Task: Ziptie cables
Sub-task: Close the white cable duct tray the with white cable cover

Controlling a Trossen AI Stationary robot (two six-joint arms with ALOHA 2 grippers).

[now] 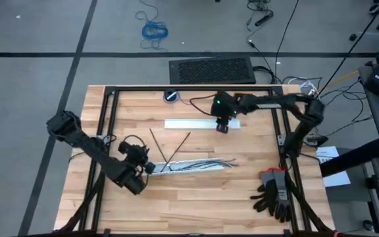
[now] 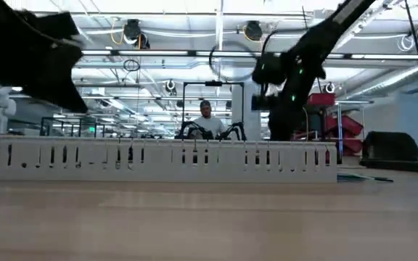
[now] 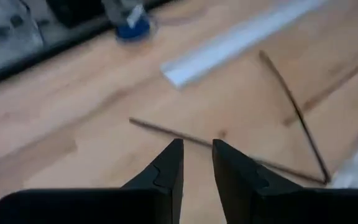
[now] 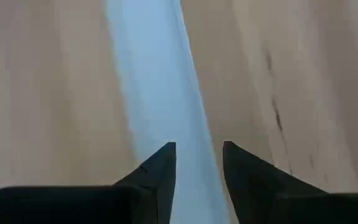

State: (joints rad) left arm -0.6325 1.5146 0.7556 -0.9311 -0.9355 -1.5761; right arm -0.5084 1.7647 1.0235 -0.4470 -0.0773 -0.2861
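The cables (image 1: 199,163) lie in the white slotted duct on the wooden table, near its middle, as a slim bundle of thin wires. Just beyond them, two thin dark zipties (image 1: 166,146) lie on the table in a V; they also show in the left wrist view (image 3: 294,109). My left gripper (image 1: 149,168) is open at the cables' left end, its fingers (image 3: 197,152) a little apart above the table, and touches nothing. My right gripper (image 1: 222,126) is open above the right part of the plain white strip. Nothing is between its fingers.
The white duct (image 1: 199,123) lies near the middle of the table and spans the low view (image 2: 158,161). A blue round object (image 1: 170,96) sits at the far edge. Black gloves (image 1: 274,196) lie at the near right. A black frame (image 1: 110,131) borders the table.
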